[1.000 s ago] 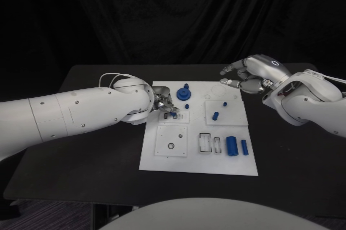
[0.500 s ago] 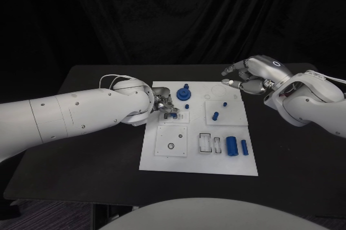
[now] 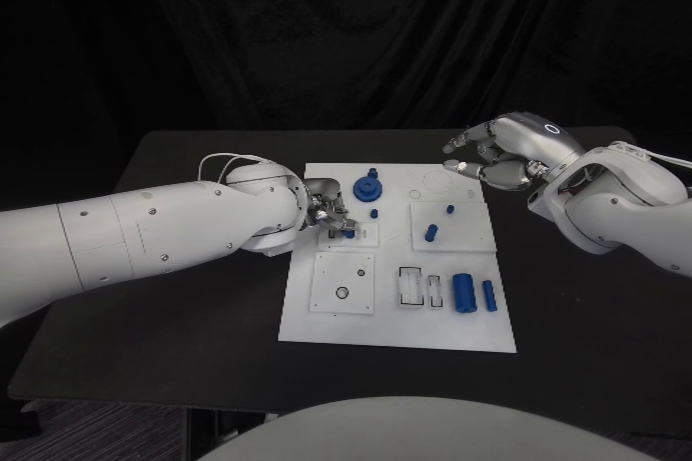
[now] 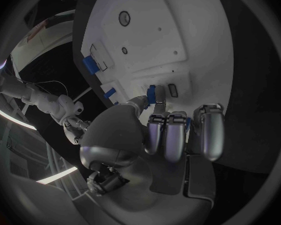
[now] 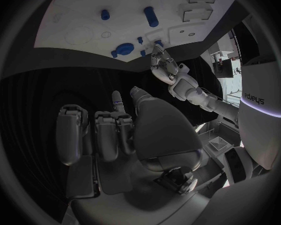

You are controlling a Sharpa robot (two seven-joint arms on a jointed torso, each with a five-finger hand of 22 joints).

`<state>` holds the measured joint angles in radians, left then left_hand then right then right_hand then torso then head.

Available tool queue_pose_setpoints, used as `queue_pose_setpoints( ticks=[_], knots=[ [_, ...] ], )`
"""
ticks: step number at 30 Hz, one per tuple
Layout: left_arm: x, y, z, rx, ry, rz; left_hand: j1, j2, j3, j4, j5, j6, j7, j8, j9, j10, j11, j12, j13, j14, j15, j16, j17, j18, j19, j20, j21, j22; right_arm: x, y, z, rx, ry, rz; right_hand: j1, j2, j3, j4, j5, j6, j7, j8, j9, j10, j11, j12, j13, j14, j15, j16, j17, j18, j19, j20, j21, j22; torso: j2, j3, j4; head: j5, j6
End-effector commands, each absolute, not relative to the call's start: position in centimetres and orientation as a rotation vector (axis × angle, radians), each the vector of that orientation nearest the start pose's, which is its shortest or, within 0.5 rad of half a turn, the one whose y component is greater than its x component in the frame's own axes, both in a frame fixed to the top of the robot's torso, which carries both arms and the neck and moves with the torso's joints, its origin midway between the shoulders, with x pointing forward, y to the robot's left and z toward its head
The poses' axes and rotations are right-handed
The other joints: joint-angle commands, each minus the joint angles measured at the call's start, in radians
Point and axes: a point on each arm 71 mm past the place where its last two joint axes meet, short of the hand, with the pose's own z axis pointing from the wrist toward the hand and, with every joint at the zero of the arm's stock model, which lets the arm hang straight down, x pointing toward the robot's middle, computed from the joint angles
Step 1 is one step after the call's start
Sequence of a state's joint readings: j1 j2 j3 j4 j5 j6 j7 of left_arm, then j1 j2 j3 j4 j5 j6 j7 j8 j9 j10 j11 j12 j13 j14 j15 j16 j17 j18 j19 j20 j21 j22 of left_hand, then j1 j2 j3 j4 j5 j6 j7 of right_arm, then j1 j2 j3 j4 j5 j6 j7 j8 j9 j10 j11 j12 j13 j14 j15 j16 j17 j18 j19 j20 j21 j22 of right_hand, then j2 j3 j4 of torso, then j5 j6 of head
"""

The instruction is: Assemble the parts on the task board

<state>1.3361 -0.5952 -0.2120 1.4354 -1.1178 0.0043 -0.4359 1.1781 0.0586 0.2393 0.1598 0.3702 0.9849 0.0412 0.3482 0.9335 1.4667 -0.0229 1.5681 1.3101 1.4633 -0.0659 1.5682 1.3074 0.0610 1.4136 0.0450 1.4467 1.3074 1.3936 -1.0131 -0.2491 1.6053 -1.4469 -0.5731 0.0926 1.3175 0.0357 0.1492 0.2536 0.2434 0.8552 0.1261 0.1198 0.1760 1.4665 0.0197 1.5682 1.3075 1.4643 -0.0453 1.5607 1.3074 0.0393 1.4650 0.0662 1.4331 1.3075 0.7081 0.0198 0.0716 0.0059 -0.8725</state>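
Currently I'm mid-insertion with the left hand (image 3: 326, 214): it sits over the upper left of the task board (image 3: 397, 326), and the left wrist view shows a small blue part (image 4: 152, 94) pinched between its fingertips (image 4: 158, 101), right at a pair of small slots (image 4: 172, 89). I judge the step as seating this piece in its socket. Next move calls for lining the part up square with the slot, pushing it straight down, then letting go without dragging it out. Whether it has already entered the slot I can't tell.

My right hand (image 3: 498, 153) hovers above the board's upper right corner, fingers curled in, holding nothing, touching nothing.

Count in the head view, blue things on the board:
- one gear-like disc (image 3: 369, 189), upper centre
- two tiny pegs, one just above it and one just below it
- two short pegs (image 3: 440, 221) on the raised square plate, centre right
- one fat cylinder (image 3: 463, 291) and one thin cylinder (image 3: 489, 295), side by side, lower right
- the one piece in my left hand

Also one square plate with a round hole (image 3: 343, 292), lower left. Smaller bits near the left hand are too hidden to count.
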Motion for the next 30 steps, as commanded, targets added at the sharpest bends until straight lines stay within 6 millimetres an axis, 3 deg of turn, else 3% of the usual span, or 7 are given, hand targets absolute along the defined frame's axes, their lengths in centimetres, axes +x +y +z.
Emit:
queue_pose_setpoints(
  ticks=[1,15,18,22,30],
  knots=[
    [48.91,11.85,-21.58,0.061,2.203,-0.516,-0.011,-0.001,0.005,-0.001,-0.003,-0.001,-0.004,-0.006,-0.001,0.104,-0.005,0.003,0.261,0.108,-0.004,0.003,0.263,-0.008,-0.008,-0.002,-0.005,0.099,46.65,-25.63,-14.53,-0.257,1.410,0.646,0.007,0.000,0.002,-0.004,0.003,0.007,-0.001,-0.005,-0.001,0.104,0.010,0.003,0.263,0.102,0.009,-0.006,0.251,-0.003,0.034,0.007,-0.003,0.215,0.001,-0.0004,-0.0003,0.000,0.000],
    [48.92,12.00,-21.68,0.060,2.206,-0.516,-0.012,-0.001,0.008,-0.001,-0.003,0.001,-0.005,-0.006,0.000,0.104,-0.005,0.003,0.261,0.108,-0.004,0.003,0.263,-0.007,-0.010,-0.002,-0.007,0.097,46.70,-25.60,-14.64,-0.256,1.420,0.643,0.008,0.000,0.004,-0.006,0.009,0.008,-0.001,-0.006,-0.002,0.104,0.010,0.003,0.263,0.100,0.009,-0.011,0.247,-0.001,0.030,0.007,-0.012,0.212,0.000,0.0003,0.0014,0.001,0.000],
    [48.91,11.96,-21.70,0.062,2.206,-0.518,-0.025,-0.004,0.014,0.007,-0.032,0.002,-0.003,-0.011,0.005,0.104,-0.005,0.003,0.261,0.108,-0.003,0.003,0.263,-0.006,-0.013,-0.001,-0.010,0.095,46.70,-25.62,-14.65,-0.256,1.422,0.642,0.008,0.000,0.004,-0.006,0.009,0.008,-0.001,-0.006,-0.002,0.104,0.010,0.003,0.263,0.100,0.009,-0.011,0.247,-0.001,0.030,0.007,-0.012,0.212,0.000,0.0005,0.0010,0.001,0.000],
    [48.91,11.89,-21.74,0.065,2.206,-0.524,-0.052,-0.006,0.018,0.027,-0.102,0.005,-0.001,-0.023,0.013,0.104,-0.002,0.003,0.261,0.108,-0.001,0.003,0.263,-0.005,-0.015,0.001,-0.015,0.094,46.71,-25.65,-14.67,-0.255,1.425,0.641,0.008,0.000,0.004,-0.006,0.010,0.008,-0.001,-0.006,-0.003,0.104,0.010,0.003,0.263,0.100,0.009,-0.013,0.246,-0.001,0.029,0.007,-0.013,0.212,0.000,0.0004,0.0002,0.003,0.000],
    [48.90,11.74,-21.81,0.071,2.204,-0.537,-0.088,-0.008,0.001,0.062,-0.147,0.004,0.007,-0.050,0.004,0.104,0.004,0.003,0.261,0.108,0.003,0.003,0.263,-0.004,-0.019,0.005,-0.021,0.093,46.74,-25.66,-14.72,-0.254,1.430,0.638,0.008,0.000,0.005,-0.006,0.011,0.008,-0.001,-0.006,-0.003,0.104,0.010,0.003,0.263,0.100,0.009,-0.015,0.244,0.000,0.028,0.007,-0.015,0.211,0.000,0.0004,-0.0004,0.004,0.000]
  ],
)
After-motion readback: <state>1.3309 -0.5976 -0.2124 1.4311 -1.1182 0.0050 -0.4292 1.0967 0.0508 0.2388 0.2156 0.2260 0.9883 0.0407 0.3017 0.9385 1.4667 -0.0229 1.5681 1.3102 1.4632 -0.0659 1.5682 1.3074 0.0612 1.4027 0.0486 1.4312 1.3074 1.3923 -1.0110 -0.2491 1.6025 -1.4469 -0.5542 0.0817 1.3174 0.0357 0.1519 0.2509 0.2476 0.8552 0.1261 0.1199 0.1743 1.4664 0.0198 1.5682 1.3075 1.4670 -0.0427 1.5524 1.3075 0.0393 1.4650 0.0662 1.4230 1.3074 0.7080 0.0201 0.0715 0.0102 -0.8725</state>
